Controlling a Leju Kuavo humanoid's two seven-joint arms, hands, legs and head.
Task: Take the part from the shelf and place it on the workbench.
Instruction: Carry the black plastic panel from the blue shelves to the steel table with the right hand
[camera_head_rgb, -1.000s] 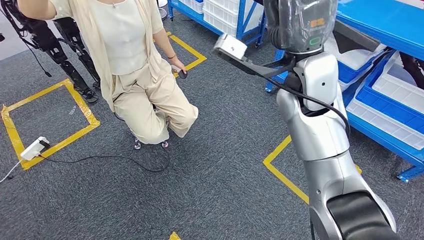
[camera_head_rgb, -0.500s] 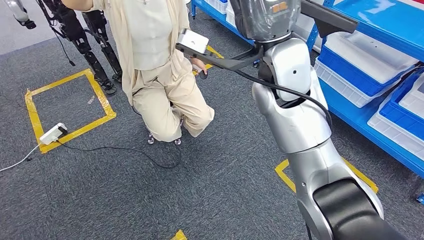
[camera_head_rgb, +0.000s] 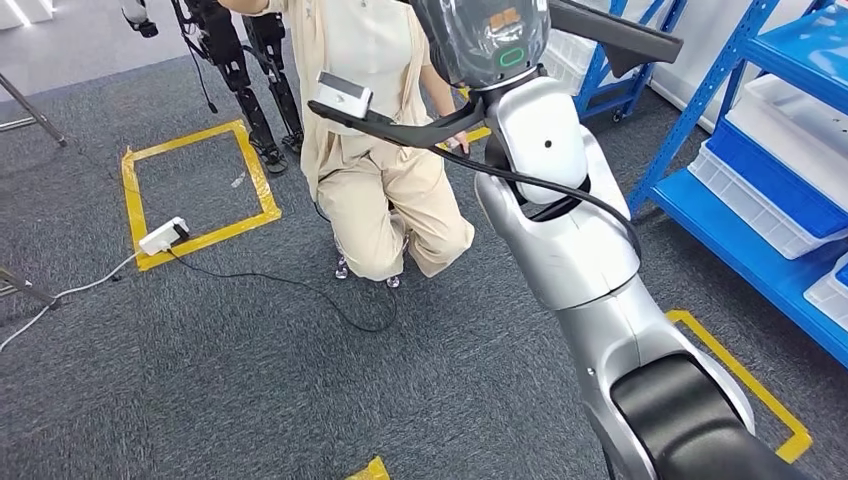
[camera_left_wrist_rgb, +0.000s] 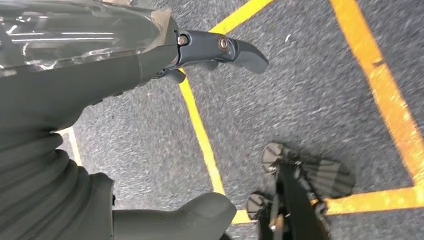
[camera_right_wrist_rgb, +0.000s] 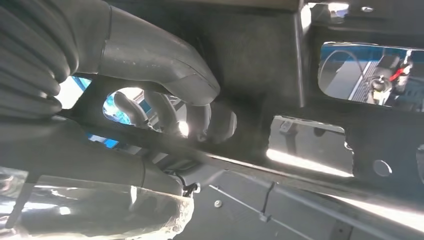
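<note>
Since a second ago the whole scene has swung across the head view, so the camera has turned and the blue shelf (camera_head_rgb: 760, 190) now sits further right. Nearest, the right hand (camera_right_wrist_rgb: 165, 107) grips the dark part (camera_right_wrist_rgb: 280, 95), raised in front of the body; the left hand (camera_left_wrist_rgb: 150, 55) hangs over the floor, holding nothing, fingers apart. Pick-up looks done; no worktop yet. Beyond, white bins (camera_head_rgb: 755, 215) on the shelf; contents unclear.

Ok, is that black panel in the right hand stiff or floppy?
Probably stiff: the black panel juts straight past the right hand without sagging. Its cutouts suggest it is light. Gripped at one spot, it may swing.
</note>
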